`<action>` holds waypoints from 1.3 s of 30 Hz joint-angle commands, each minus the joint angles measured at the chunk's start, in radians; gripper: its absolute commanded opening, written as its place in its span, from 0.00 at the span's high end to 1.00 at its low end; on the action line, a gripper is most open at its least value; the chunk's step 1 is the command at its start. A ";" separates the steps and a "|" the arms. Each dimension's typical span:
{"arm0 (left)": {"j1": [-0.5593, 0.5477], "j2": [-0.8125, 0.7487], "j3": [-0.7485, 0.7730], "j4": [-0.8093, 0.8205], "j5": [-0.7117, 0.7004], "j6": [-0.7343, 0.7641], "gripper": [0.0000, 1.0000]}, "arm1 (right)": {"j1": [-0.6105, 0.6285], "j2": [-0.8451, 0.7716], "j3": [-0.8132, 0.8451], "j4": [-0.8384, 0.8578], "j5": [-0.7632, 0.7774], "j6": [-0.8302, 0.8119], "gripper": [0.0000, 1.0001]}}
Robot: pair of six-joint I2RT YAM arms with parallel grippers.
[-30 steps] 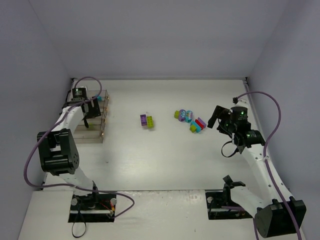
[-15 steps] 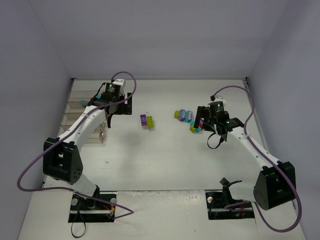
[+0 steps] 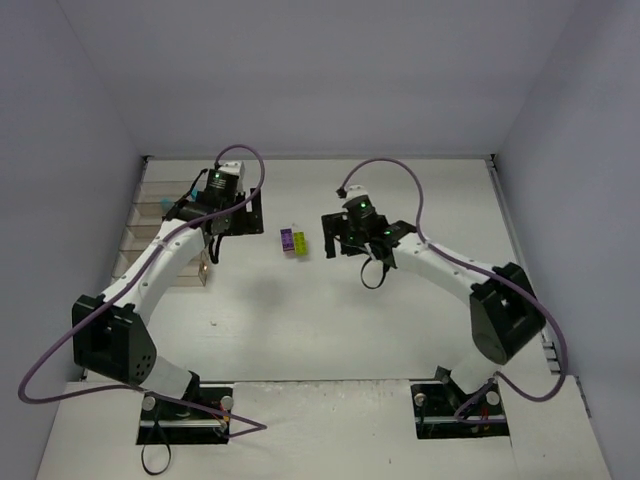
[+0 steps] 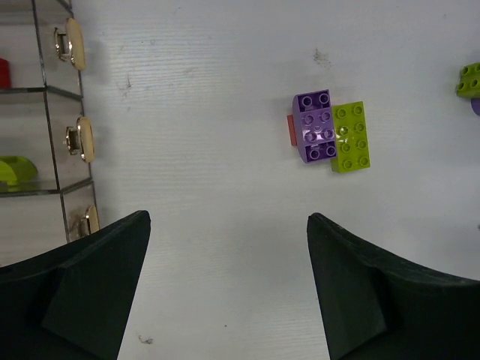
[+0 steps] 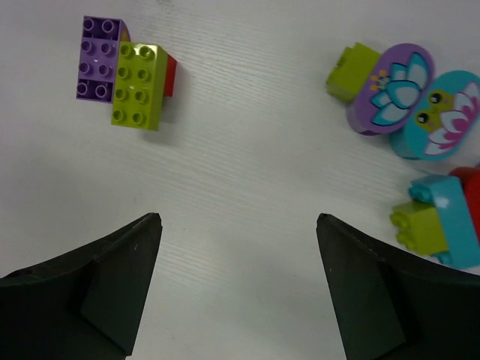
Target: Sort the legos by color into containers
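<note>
A purple brick (image 4: 315, 126), a lime brick (image 4: 349, 137) and a red brick (image 4: 290, 130) lie joined mid-table; they show in the top view (image 3: 293, 241) and in the right wrist view (image 5: 137, 85). My left gripper (image 3: 232, 222) is open and empty, between the clear containers (image 3: 140, 240) and this cluster, its fingertips (image 4: 226, 221) above bare table. My right gripper (image 3: 335, 240) is open and empty just right of the cluster, over bare table (image 5: 238, 219). A second group lies right of it: a lime brick (image 5: 352, 71), a purple oval piece (image 5: 391, 88), a cyan oval piece (image 5: 439, 114), a cyan brick (image 5: 450, 217).
The containers (image 4: 45, 112) hold a red piece (image 4: 4, 73) and a lime piece (image 4: 15, 169) in separate bins. A small lime brick (image 5: 416, 225) and a red brick (image 5: 469, 184) sit by the cyan one. Walls enclose the table on three sides.
My left gripper left the containers and moved right toward the middle. My right gripper swung left from the right side, past the second group, to beside the purple and lime cluster.
</note>
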 commanded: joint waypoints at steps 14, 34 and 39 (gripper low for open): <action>0.008 -0.195 -0.126 -0.087 -0.097 -0.102 0.21 | 0.166 0.398 0.332 0.090 0.122 0.115 0.25; 0.030 -0.262 -0.177 -0.080 -0.042 -0.107 0.21 | 0.171 0.484 0.382 0.121 0.162 0.050 0.75; 0.031 -0.284 -0.199 0.015 0.108 -0.147 0.21 | 0.166 0.380 0.299 0.191 0.124 -0.007 1.00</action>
